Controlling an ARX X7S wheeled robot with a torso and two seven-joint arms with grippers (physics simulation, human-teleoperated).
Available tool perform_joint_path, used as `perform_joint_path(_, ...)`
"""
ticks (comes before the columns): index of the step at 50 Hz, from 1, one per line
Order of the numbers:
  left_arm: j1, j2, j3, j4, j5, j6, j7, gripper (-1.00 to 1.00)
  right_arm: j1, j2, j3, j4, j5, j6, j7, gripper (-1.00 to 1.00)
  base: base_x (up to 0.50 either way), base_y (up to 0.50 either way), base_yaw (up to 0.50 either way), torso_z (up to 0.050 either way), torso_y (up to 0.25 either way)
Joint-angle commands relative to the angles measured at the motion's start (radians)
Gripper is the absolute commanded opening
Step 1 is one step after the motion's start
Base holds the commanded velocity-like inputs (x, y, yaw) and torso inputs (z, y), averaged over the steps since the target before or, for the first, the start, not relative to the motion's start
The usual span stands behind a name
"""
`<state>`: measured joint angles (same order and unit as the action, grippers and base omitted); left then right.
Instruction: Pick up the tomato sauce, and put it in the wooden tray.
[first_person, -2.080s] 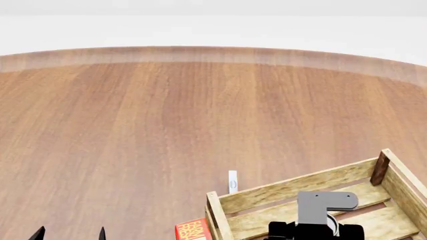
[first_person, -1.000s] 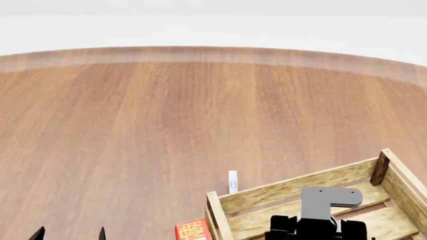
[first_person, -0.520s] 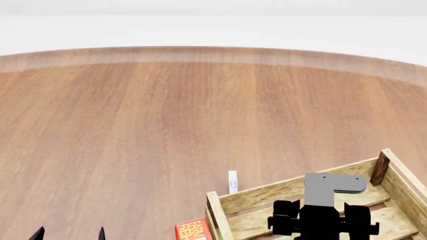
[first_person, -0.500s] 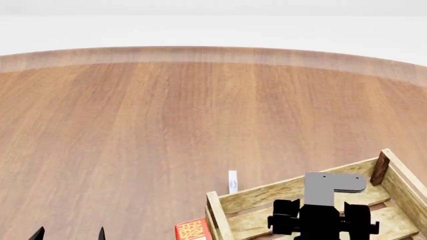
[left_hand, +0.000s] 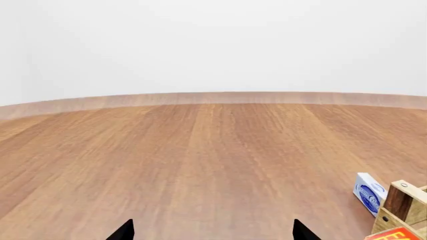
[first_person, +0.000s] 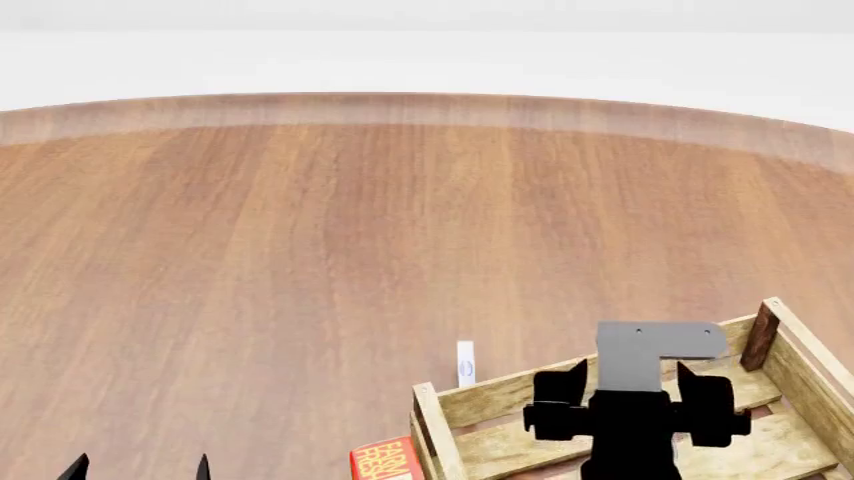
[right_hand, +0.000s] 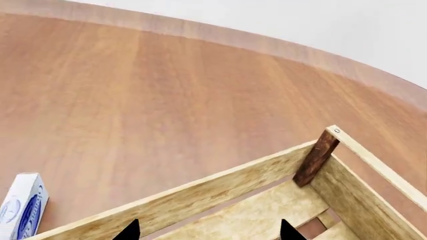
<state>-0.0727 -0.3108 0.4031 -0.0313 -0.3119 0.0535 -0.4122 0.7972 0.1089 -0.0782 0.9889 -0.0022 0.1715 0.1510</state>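
One wooden tray, one small blue-and-white box, one red-and-yellow package and two black grippers, left and right, share one wooden table.

The wooden tray (near half) runs off the head view's edge.

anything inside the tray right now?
Only bare slats show inside the tray. No can is visible. In the head view the right claw and arm cover much of the floor, so the rest cannot be checked.
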Motion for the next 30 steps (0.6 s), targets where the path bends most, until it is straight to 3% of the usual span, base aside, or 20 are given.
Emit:
perform_joint_path(1, 0.001, -0.002, 0.003, 0.004, -0.001, -0.002, -0.004, 1.0, -0.133, 0.012, -0.007, -0.345, 0.006, 0.141, -0.007, 1.0, 0.0, 0.0, 0.0, 0.0, 0.0)
perform_joint_path(10, -0.002, -0.003, 0.004, 0.0, -0.003, 0.001, -0.004, 1.0, -0.292, 0.033, -0.022, -0.708, 0.007, 0.242, -0.01, 1.0, 0.0, 0.0, 0.0, 0.0, 0.0)
perform_joint_path(30, -0.001, -0.007, 0.008, 0.004, -0.006, 0.001, -0.008, 1.0, -0.497, 0.079, -0.018, -1.119, 0.031, 0.31, -0.015, 1.0, 0.0, 0.0, 0.0, 0.0, 0.0)
